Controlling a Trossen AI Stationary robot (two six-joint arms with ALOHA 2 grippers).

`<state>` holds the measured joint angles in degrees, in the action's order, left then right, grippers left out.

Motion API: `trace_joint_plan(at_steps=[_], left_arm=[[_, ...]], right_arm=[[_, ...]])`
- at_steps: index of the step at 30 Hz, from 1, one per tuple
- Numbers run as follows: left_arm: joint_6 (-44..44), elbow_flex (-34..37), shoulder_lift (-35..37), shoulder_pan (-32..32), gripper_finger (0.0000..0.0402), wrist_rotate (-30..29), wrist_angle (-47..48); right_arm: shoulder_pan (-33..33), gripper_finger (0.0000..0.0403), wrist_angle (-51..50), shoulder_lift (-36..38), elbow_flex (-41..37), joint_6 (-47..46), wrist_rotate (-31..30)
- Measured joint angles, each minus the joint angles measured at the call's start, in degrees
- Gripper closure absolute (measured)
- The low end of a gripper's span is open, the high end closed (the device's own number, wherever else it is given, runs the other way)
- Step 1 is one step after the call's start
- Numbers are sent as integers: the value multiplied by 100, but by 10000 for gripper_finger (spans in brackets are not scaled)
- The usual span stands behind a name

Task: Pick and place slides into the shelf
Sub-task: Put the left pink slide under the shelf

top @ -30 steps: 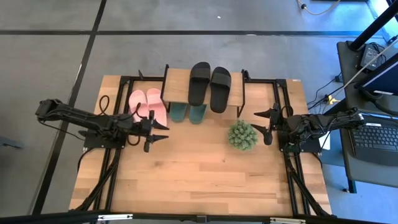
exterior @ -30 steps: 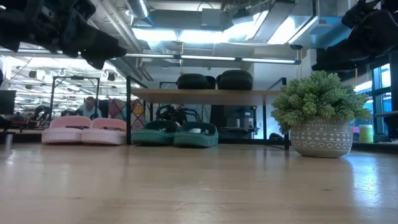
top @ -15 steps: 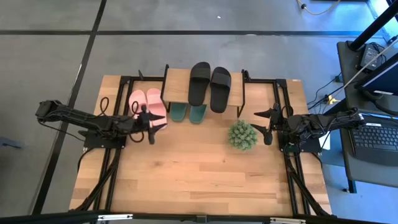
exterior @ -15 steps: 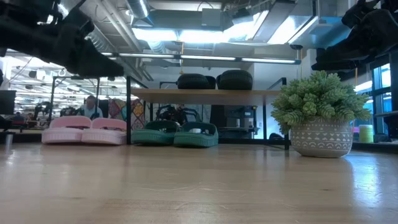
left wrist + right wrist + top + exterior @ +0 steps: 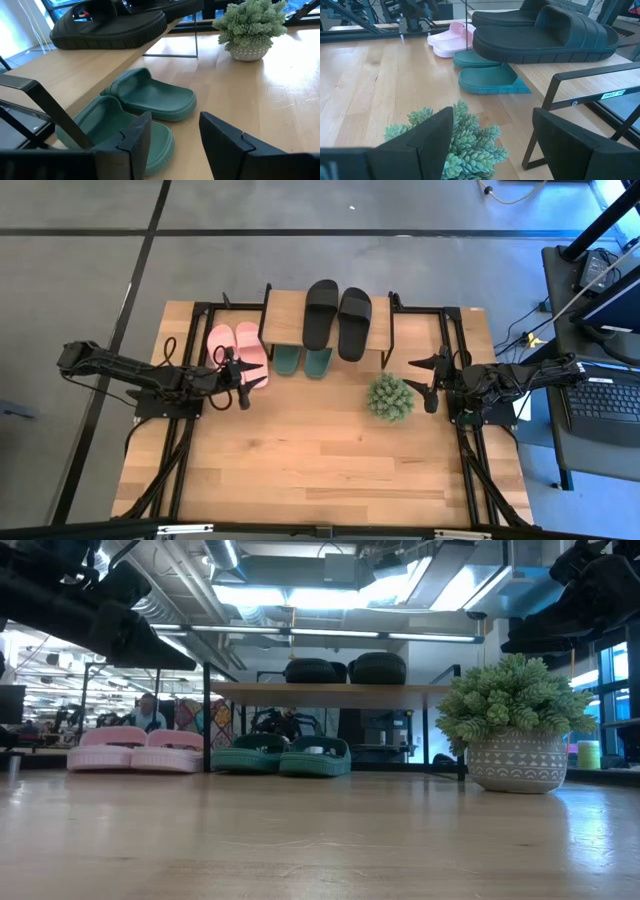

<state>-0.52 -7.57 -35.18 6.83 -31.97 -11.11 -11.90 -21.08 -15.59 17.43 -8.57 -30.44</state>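
Note:
The black slides (image 5: 337,318) lie on the shelf's plank top (image 5: 285,320). Beneath it, the dark green slides (image 5: 303,361) rest soles down on the table, also in the left wrist view (image 5: 150,100). The pink slides (image 5: 237,348) sit on the table just left of the shelf. My left gripper (image 5: 250,380) hovers open above the table, near the pink pair's near ends and facing the green slides. My right gripper (image 5: 420,383) waits open to the right of the shelf, touching nothing.
A spiky green plant in a patterned pot (image 5: 390,397) stands between the shelf and my right gripper, close in front of its fingers (image 5: 465,145). Black frame rails (image 5: 196,330) run along both table sides. The near half of the tabletop (image 5: 320,470) is bare wood.
My left gripper has moved a little toward the table's far edge, toward the pink slides. It has stayed open. The slides and the right arm have kept still.

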Motion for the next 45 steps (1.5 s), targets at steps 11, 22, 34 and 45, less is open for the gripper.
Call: trace_joint_plan(at_steps=[11,22,34,45], left_arm=[[-29,0,0,0,242,1,-2],[-286,0,0,-4,242,-44,-4],[12,-930,-133,-50,242,-609,1251],[2720,-2361,-857,-276,242,-1205,5323]], right_arm=[[0,130,80,-1,0,-16,0],[0,130,74,0,0,-1,0],[0,130,582,-2,0,520,-8],[0,130,723,-2,0,604,-7]])
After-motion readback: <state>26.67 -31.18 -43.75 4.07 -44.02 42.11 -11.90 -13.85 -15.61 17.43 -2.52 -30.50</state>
